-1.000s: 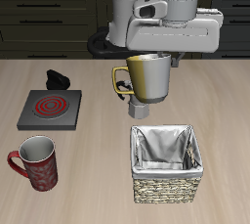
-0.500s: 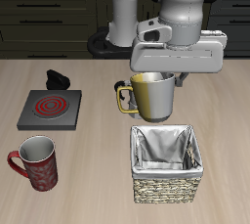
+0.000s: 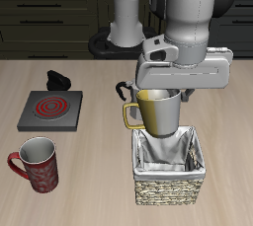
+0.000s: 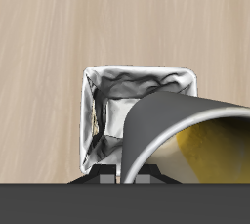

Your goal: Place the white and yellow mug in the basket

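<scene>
The white and yellow mug (image 3: 159, 112) hangs upright from my gripper (image 3: 176, 90), which is shut on its rim. The mug's bottom sits just over the back part of the basket (image 3: 170, 185), a square wicker basket with grey-white cloth lining. The mug's handle points toward the red mug's side. In the wrist view the mug (image 4: 200, 135) fills the foreground, with the basket's lining (image 4: 117, 101) below it. My fingertips show at the bottom of that view, on either side of the mug's rim.
A red patterned mug (image 3: 36, 164) stands near the table's front edge. A dark plate with a red spiral (image 3: 49, 110) lies farther back, a black object (image 3: 57, 78) behind it. A moka pot (image 3: 126, 91) is partly hidden behind the held mug.
My gripper has carried the mug toward the table's front edge and lower, from over the moka pot to just above the basket.
</scene>
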### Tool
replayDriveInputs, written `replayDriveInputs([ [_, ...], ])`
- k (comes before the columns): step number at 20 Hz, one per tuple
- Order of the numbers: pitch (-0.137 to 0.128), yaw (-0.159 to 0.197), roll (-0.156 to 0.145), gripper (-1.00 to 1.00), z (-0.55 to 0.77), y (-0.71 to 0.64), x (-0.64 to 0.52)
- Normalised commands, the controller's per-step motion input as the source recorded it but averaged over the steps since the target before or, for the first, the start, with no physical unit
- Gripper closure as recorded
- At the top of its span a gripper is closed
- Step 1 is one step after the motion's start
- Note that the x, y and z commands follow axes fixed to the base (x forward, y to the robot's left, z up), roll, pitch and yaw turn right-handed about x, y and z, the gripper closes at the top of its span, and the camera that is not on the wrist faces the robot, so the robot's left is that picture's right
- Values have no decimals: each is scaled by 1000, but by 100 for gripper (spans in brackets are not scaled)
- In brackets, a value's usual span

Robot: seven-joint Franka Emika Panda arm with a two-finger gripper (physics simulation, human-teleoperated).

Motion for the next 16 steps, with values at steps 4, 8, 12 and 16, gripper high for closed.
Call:
replayDriveInputs([
  [4, 60, 1, 34, 100, -353, 187, 77],
  [8, 40, 37, 24, 100, -336, 198, 44],
  [12, 72, 3, -23, 100, -403, 54, 138],
  [16, 23, 76, -39, -100, -312, -68, 83],
])
